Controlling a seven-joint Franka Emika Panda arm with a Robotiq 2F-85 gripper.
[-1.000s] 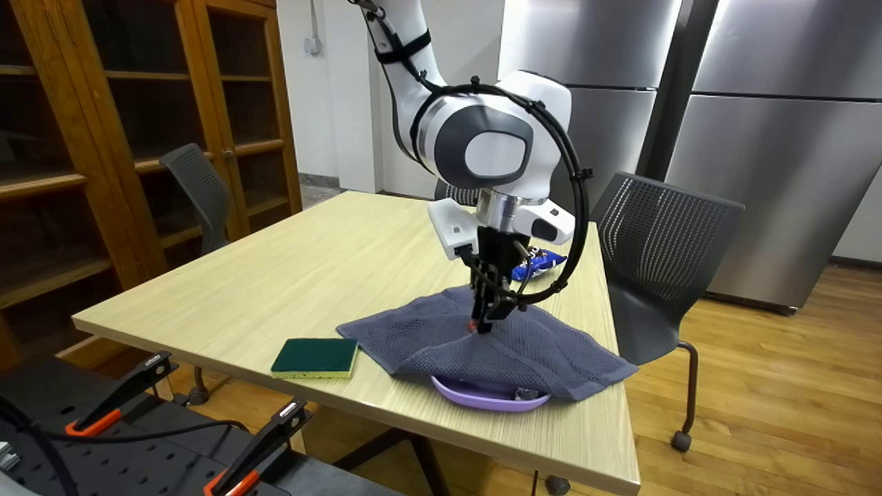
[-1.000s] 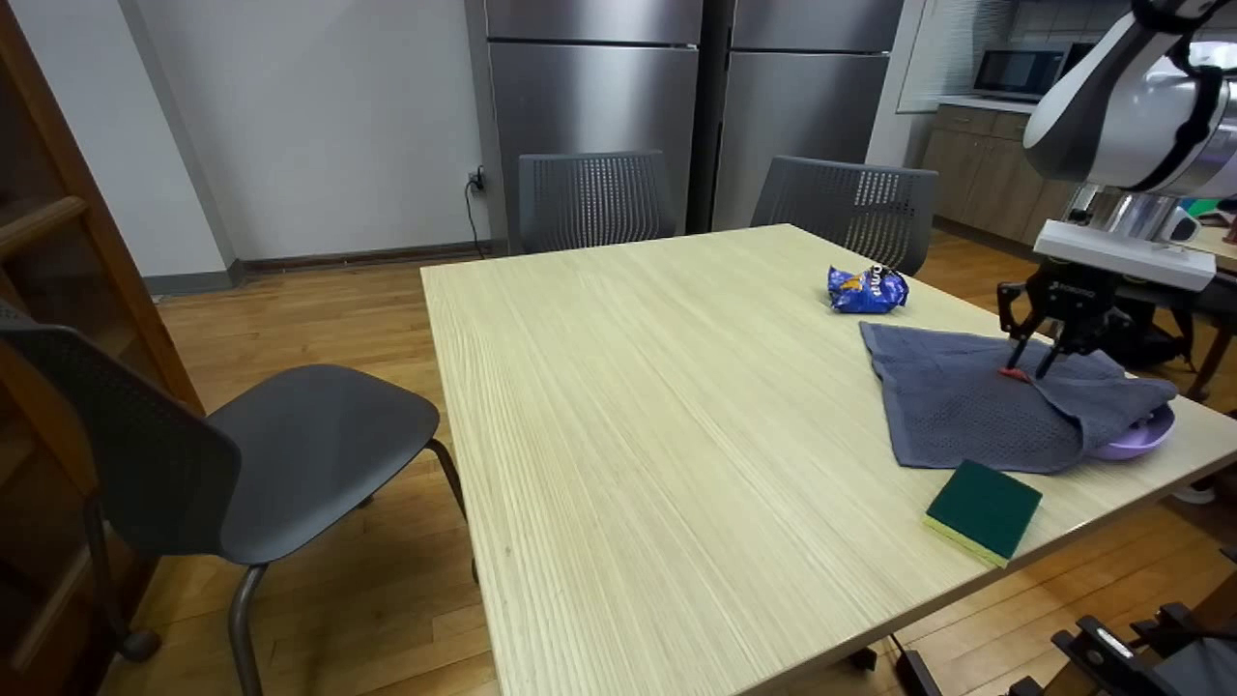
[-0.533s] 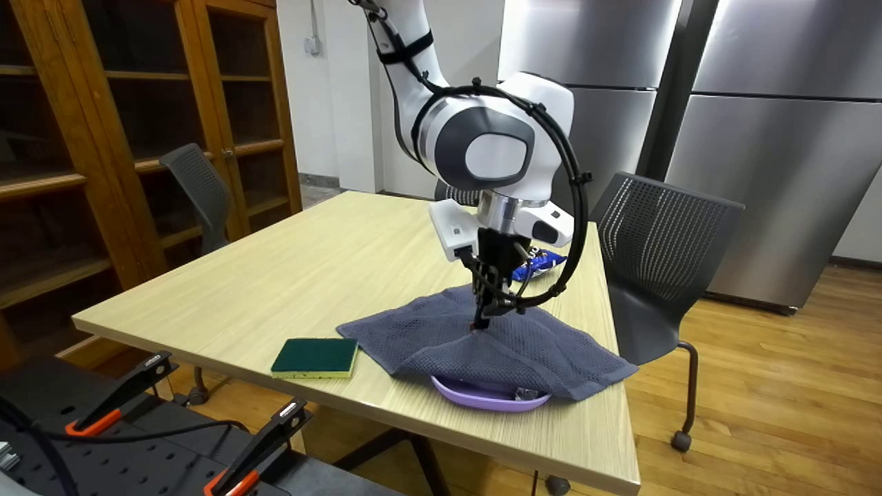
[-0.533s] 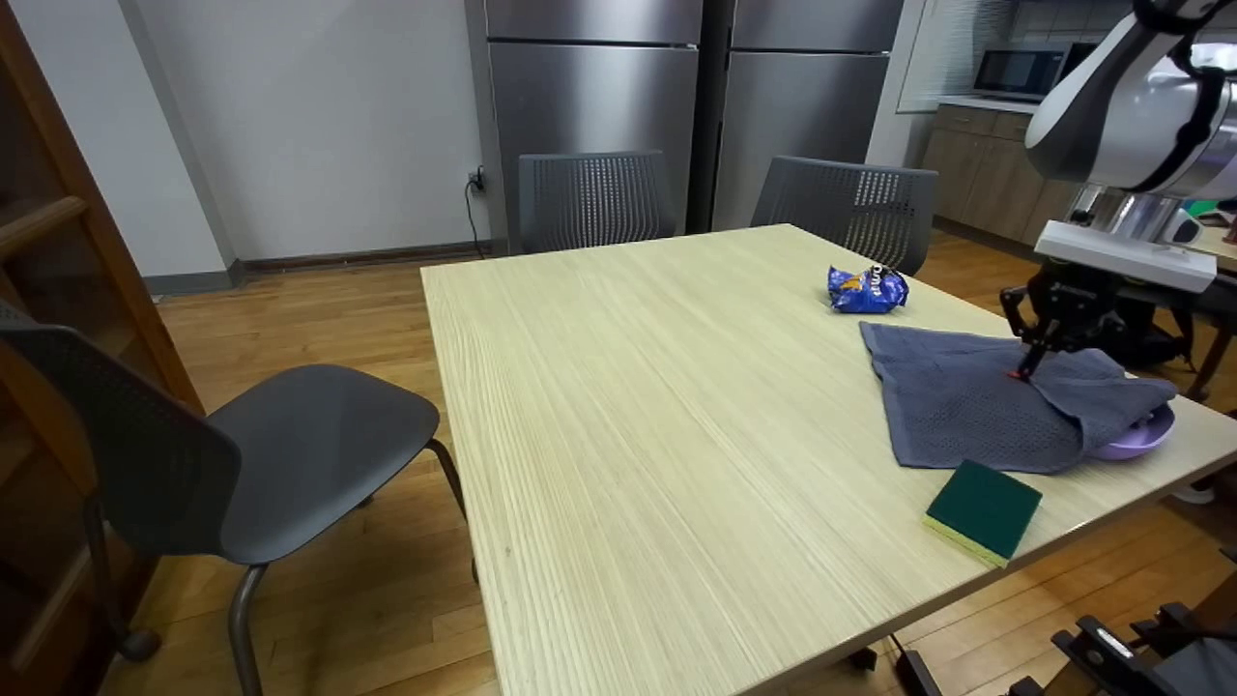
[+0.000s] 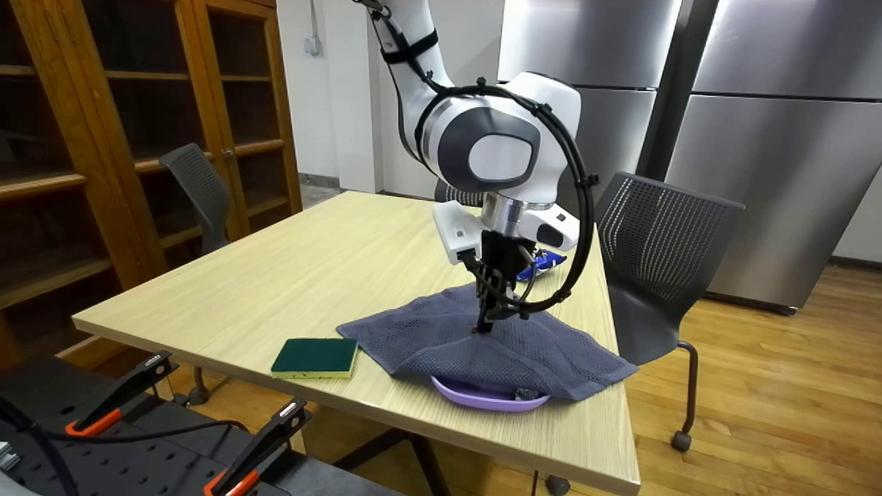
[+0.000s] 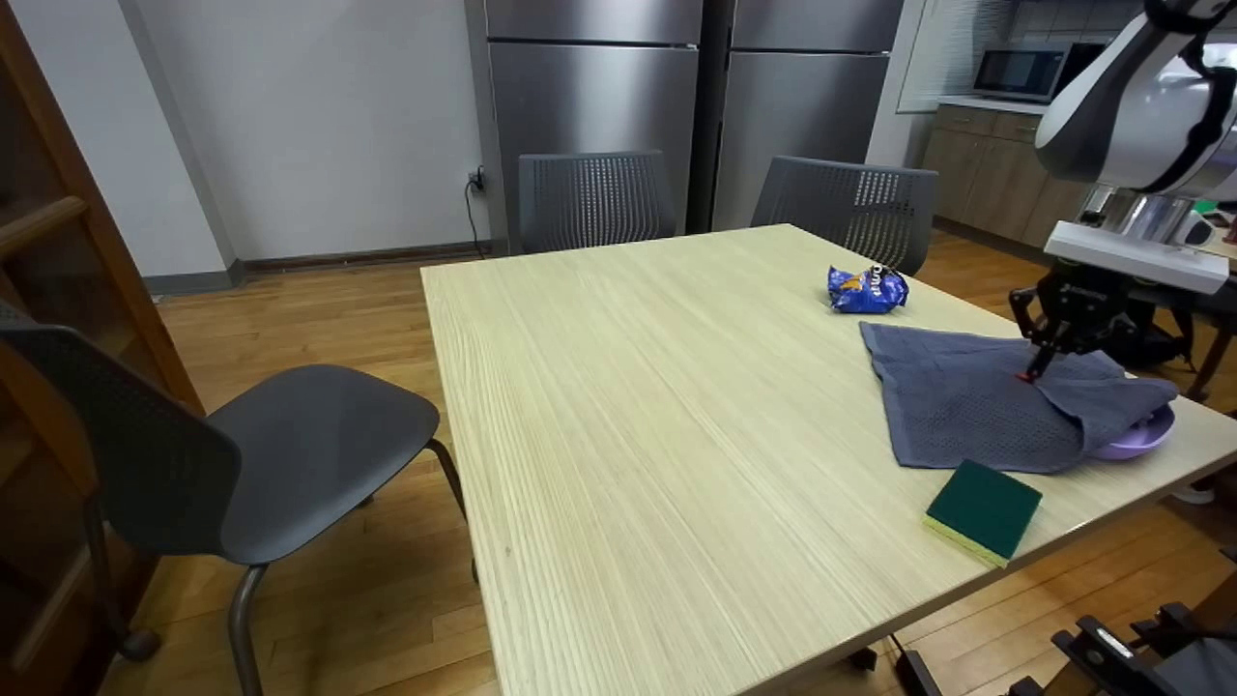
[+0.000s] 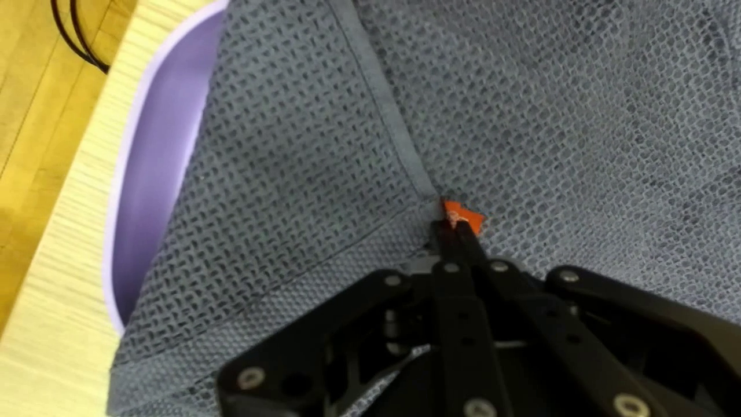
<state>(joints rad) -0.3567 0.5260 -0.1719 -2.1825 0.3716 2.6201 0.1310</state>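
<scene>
Pale table [image 5: 275,289] bears a sponge [image 5: 315,355] near a towel [image 5: 424,341] (pincer [image 7: 455,229] clamped on its tag [image 7: 465,216]) draping a bowl [image 7: 157,159].

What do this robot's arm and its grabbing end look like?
The Franka arm is rounded and white with dark grey panels; a silver metal ring sits below them. A black strap wraps it, and a black cable runs down in a wide loop. The Robotiq gripper is black and angular, with slim fingers and round silvery screws.
</scene>
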